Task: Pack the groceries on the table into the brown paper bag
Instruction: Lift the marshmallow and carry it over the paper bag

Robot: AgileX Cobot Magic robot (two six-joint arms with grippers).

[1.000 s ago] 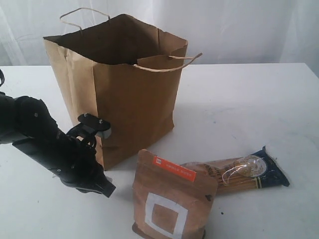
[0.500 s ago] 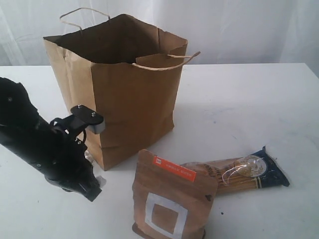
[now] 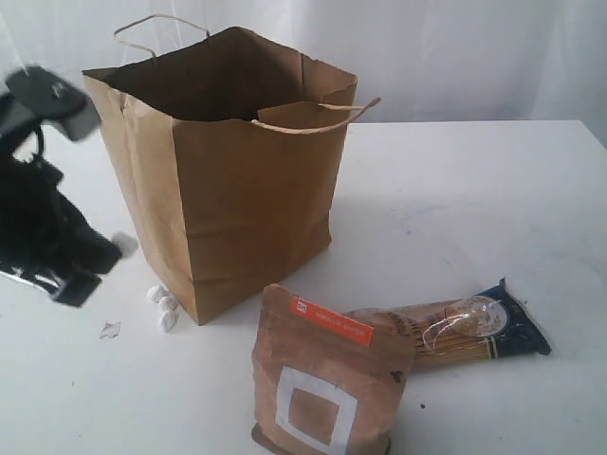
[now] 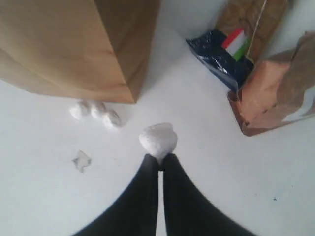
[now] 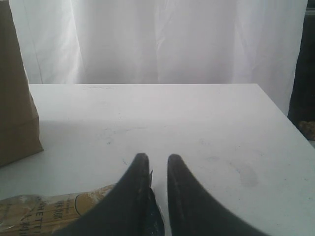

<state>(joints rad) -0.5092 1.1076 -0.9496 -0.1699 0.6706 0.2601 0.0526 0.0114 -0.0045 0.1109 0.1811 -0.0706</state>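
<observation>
The brown paper bag stands open on the table. In front of it the brown pouch with a white square stands upright. The blue-ended spaghetti pack lies to the pouch's right. My left gripper is shut on a small white lump pinched at its tips. It hangs above the table left of the bag, where the lump shows beside the black arm. My right gripper is open a little, empty, just over the spaghetti pack's blue end.
Three white crumbs lie at the bag's front left corner, and a thin white scrap lies a little to their left. A white curtain hangs behind the table. The table's right edge is near my right gripper.
My left gripper has shut on the white lump and risen from the table by the bag's front corner, moving left and up. The groceries and bag have not moved.
</observation>
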